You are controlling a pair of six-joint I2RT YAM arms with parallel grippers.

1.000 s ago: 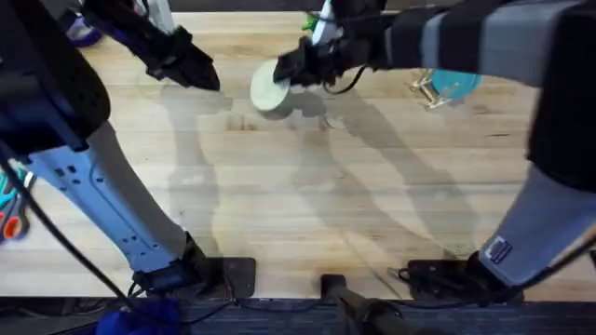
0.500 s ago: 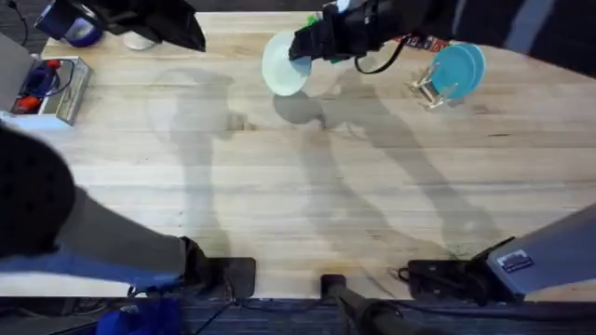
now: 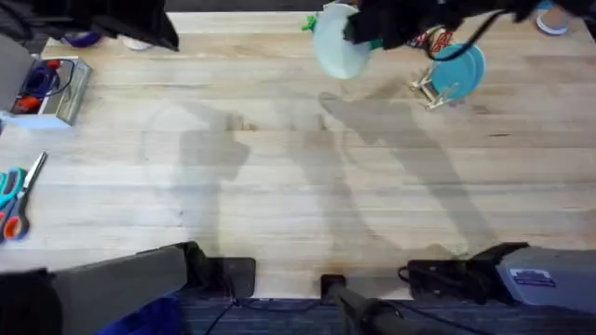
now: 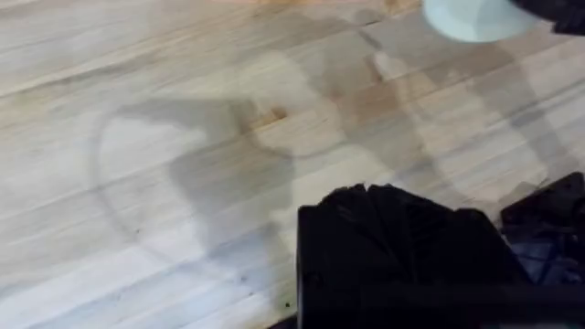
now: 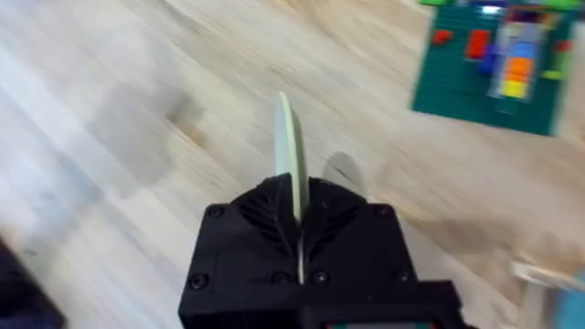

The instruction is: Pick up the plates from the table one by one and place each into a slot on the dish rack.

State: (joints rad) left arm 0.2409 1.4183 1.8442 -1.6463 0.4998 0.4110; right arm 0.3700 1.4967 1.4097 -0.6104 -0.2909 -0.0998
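My right gripper [image 3: 361,31] is shut on the pale cream-yellow plate [image 3: 335,42], holding it up over the far side of the table [image 3: 298,186]. In the right wrist view the plate [image 5: 290,151] stands edge-on between the closed fingers [image 5: 274,228]. The teal-blue plate [image 3: 461,67] stands upright in the dish rack [image 3: 430,91], to the right of the held plate. My left gripper [image 3: 158,28] hovers over the far left of the table; its fingers [image 4: 393,238] look shut with nothing in them.
A green baseplate with coloured blocks [image 5: 494,55] lies at the far edge to the left of the rack. A box [image 3: 42,88] sits at the far left, with scissors [image 3: 14,200] nearer along the left edge. The middle of the table is bare wood.
My right gripper has lifted the cream plate and carried it to the right, toward the rack. The left arm has pulled back to the far left corner.
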